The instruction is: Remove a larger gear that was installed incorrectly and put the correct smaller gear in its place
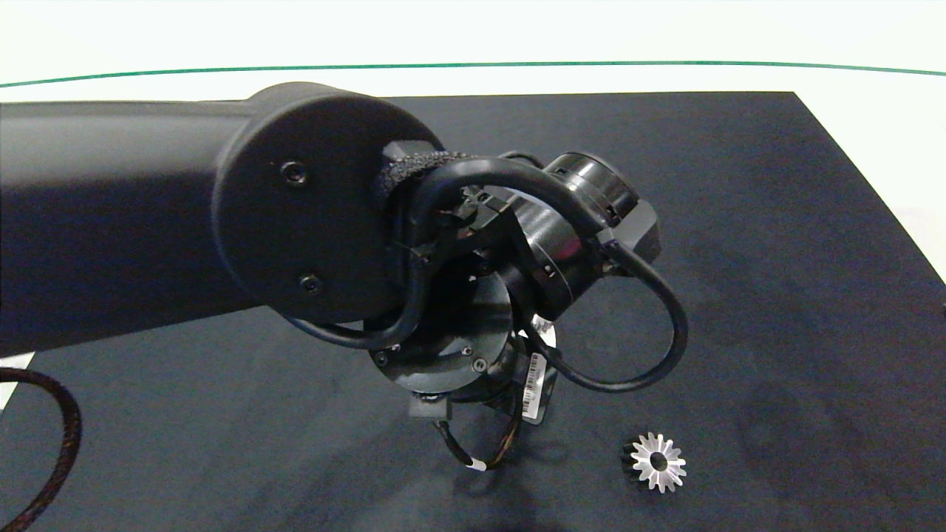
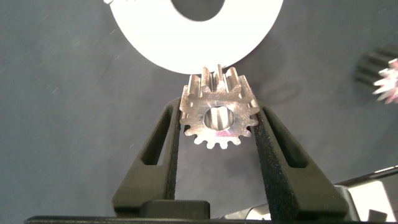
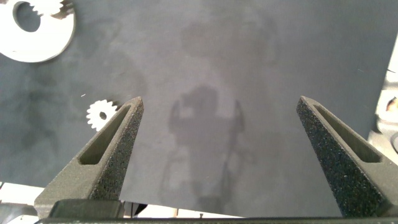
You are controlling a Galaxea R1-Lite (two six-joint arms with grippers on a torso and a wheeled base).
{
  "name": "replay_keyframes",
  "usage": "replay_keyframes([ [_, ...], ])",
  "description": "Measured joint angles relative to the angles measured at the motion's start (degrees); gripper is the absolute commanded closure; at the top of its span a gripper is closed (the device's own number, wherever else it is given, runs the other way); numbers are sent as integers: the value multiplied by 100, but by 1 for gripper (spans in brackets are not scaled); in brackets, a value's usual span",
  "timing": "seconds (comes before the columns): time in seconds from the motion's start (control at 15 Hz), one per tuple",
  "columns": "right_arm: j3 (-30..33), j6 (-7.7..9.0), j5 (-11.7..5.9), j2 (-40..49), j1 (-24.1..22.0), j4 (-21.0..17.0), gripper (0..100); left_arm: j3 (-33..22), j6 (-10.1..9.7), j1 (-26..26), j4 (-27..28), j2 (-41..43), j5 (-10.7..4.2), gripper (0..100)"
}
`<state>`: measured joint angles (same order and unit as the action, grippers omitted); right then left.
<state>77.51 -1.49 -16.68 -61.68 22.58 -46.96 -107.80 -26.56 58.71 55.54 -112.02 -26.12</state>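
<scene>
The small silver-grey metal spur gear (image 2: pixel 219 114), short blunt teeth ringing a round central hole, sits clamped between the two dark foam-faced fingers (image 2: pixel 163 155) of my left gripper (image 2: pixel 217 134), one pad pressing each side of its toothed rim. I hold it above the dark mat (image 2: pixel 62 112), just beside the edge of a flat white ring-shaped plate (image 2: pixel 193 37) with a large round opening; from the wrist camera the gear's far teeth overlap that plate's rim, and I cannot tell whether the two touch.

Well apart from the held gear, toward the mat's near edge, the larger shiny silver gear (image 1: pixel 658 462) with long pointed star-like teeth lies flat on the mat, free of any grip. My left arm (image 1: pixel 148 214) reaches in over the mat's middle, its wrist and looping black cables hiding the held gear from the overhead camera.

My right gripper (image 3: pixel 217 124) hangs over bare mat with its fingers spread wide and nothing between them. From its camera the white plate (image 3: pixel 37 37) is far off with a gear's teeth at its edge, and a small pale toothed gear (image 3: pixel 101 114) lies on the mat close by one finger (image 3: pixel 115 140).
</scene>
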Motion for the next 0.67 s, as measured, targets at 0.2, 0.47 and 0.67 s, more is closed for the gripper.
replay_keyframes([
  [0.2, 17, 20, 111, 63, -172, 0, 0, -193, 41, 72, 55, -193, -2, 100],
  [0.47, 27, 17, 235, 96, -196, 0, 0, -291, 79, 66, 38, -424, -364, 100],
  [0.67, 44, 17, 293, 99, -202, 0, 0, -494, 149, 57, 30, -614, -532, 100],
])
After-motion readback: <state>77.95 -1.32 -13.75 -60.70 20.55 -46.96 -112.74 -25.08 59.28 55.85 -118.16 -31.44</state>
